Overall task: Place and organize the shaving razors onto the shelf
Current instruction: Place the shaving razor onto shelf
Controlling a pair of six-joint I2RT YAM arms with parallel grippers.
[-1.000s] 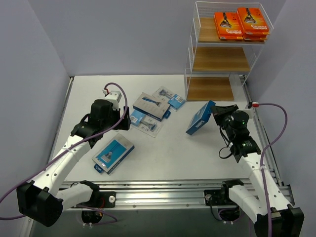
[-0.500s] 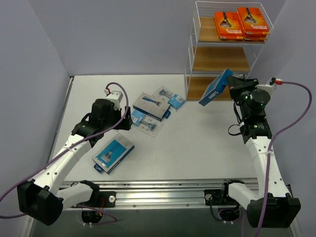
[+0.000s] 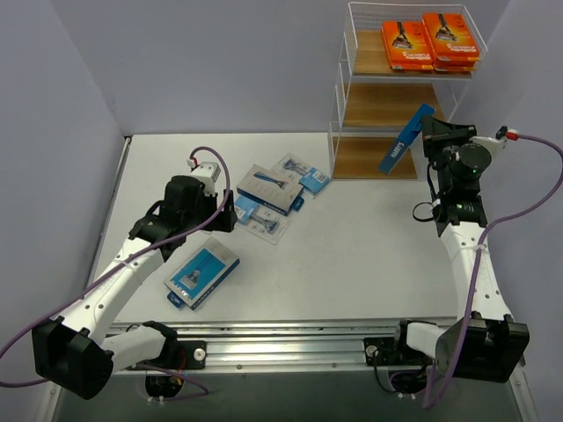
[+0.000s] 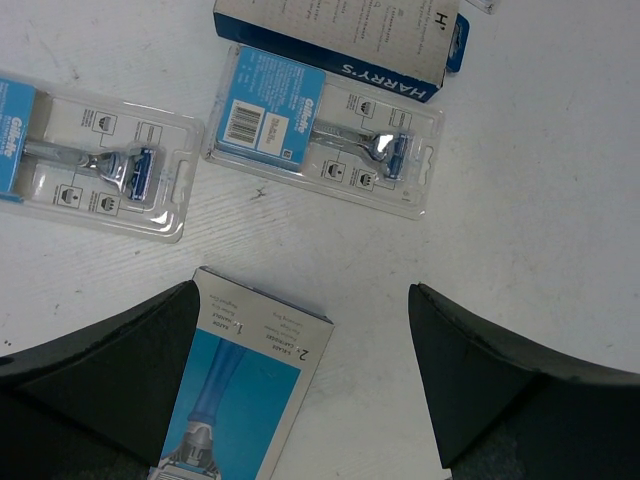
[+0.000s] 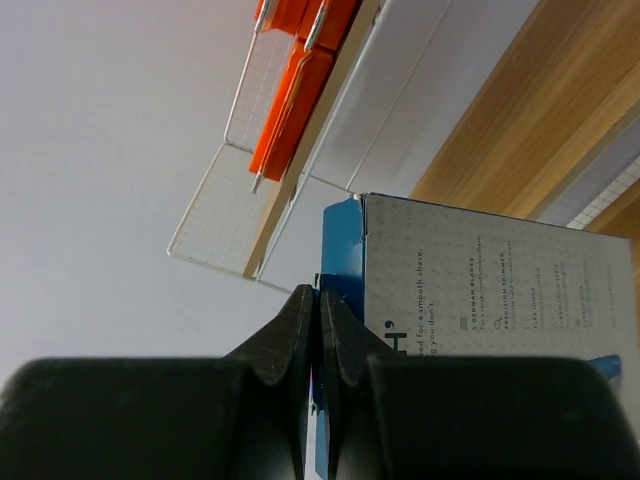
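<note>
Blue razor box: pinched edge-on in your tightly closed right gripper, now risen from table to the shelf, middle tier, apparently not yet inside; left gripper gapes empty.

A matte white desk fills the middle of the overhead view, its surface faintly streaked in the left wrist view, where a small dark cross-shaped mark sits on it. Plain pale lavender-grey walls enclose it on three sides: a back wall, a left wall slanting along the desk's left edge, and a right wall. Along the desk's near edge runs a silver slotted metal rail. The right wrist view shows bare pale wall.
</note>
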